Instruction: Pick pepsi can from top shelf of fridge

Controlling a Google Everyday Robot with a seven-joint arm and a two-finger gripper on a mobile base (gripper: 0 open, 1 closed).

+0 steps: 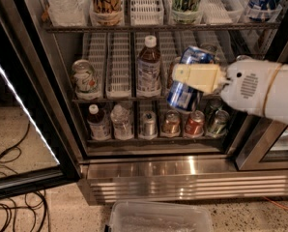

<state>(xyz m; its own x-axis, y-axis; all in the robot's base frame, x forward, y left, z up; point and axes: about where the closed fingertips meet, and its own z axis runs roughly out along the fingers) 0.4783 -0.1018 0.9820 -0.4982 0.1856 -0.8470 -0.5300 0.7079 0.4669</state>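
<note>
The gripper is clamped on the pepsi can. One cream, flat-sided finger lies across the can's front, and the other is hidden behind it. The can hangs in front of the fridge, below the top shelf and level with the middle rack, so it appears to be off its lane. Its long axis is tilted, with the silver top leaning up and to the right toward the white, rounded wrist housing and the base down to the left. The can sits right at the fingertips, so the next move is probably a straight pull outward, away from the racks. Its smooth blue aluminium looks slippery, and the tilt suggests an off-centre hold. Just beside it on the middle rack stands a brown bottle with a white cap. The shelf's white plastic trays are slotted, over dark wire.
</note>
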